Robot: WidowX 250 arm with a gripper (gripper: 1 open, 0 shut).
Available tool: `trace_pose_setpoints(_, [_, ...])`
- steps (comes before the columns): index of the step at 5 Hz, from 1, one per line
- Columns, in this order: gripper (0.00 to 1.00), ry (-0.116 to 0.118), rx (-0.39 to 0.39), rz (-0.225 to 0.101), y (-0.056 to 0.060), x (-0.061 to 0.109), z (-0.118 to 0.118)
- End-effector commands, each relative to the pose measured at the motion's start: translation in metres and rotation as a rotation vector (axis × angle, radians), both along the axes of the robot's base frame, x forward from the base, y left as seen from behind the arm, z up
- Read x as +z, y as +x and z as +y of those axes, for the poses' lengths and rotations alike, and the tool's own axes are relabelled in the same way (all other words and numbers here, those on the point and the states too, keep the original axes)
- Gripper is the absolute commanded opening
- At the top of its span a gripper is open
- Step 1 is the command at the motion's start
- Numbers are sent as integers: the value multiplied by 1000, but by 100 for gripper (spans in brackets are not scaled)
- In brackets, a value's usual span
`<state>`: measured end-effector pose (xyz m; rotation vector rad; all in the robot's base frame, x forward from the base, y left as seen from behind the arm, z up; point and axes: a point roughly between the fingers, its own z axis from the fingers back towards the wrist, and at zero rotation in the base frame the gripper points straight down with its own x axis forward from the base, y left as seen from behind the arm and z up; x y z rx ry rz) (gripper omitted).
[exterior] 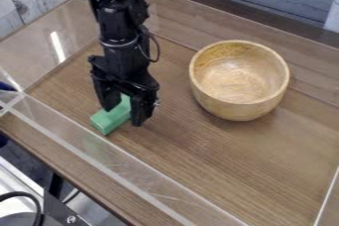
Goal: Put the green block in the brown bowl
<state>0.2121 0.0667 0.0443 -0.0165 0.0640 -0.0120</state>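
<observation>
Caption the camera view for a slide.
Black gripper, open, over the flat green block, left of the round tan wooden bowl.

A brown wooden tabletop with visible grain (225,170) spreads out here. On it sits a round light tan wooden bowl (240,79); beside that, nearer the table's front-left side, lies a bright green rectangular block (111,117).
</observation>
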Motion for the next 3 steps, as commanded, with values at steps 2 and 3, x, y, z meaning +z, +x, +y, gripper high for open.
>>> trace_pose_setpoints(2, [100,11,2,-48,8,7,1])
trace_pose_setpoints(3, [100,9,5,-48,8,5,1])
